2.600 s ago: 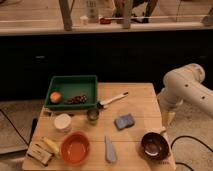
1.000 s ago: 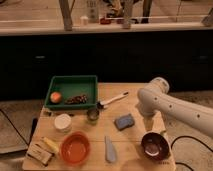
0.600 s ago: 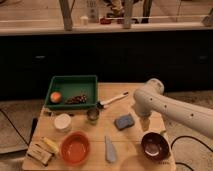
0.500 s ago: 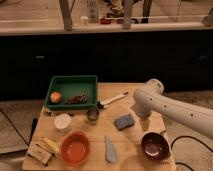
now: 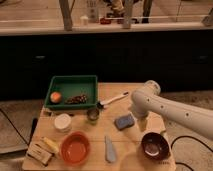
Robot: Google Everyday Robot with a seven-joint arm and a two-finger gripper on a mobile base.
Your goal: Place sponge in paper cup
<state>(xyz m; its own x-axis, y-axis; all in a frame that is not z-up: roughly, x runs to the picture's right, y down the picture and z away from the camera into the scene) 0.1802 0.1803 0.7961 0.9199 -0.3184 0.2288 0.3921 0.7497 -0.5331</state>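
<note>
The sponge (image 5: 124, 121), a small flat blue-grey pad, lies on the wooden table right of centre. The paper cup (image 5: 63, 122), short and white with a cream inside, stands upright at the table's left, well apart from the sponge. My white arm reaches in from the right and bends down at its elbow. The gripper (image 5: 141, 125) hangs just to the right of the sponge, slightly above the table, open, with nothing in it.
A green tray (image 5: 73, 82) at the back left holds an orange fruit (image 5: 56, 96). A white-handled brush (image 5: 113, 100), a small metal cup (image 5: 92, 115), an orange bowl (image 5: 76, 148), a pale spatula-like piece (image 5: 110, 150), a dark bowl (image 5: 154, 145) and yellow-tan items (image 5: 42, 149) share the table.
The arm has swung left and down from the table's right side, bringing the gripper close beside the sponge. No object has moved.
</note>
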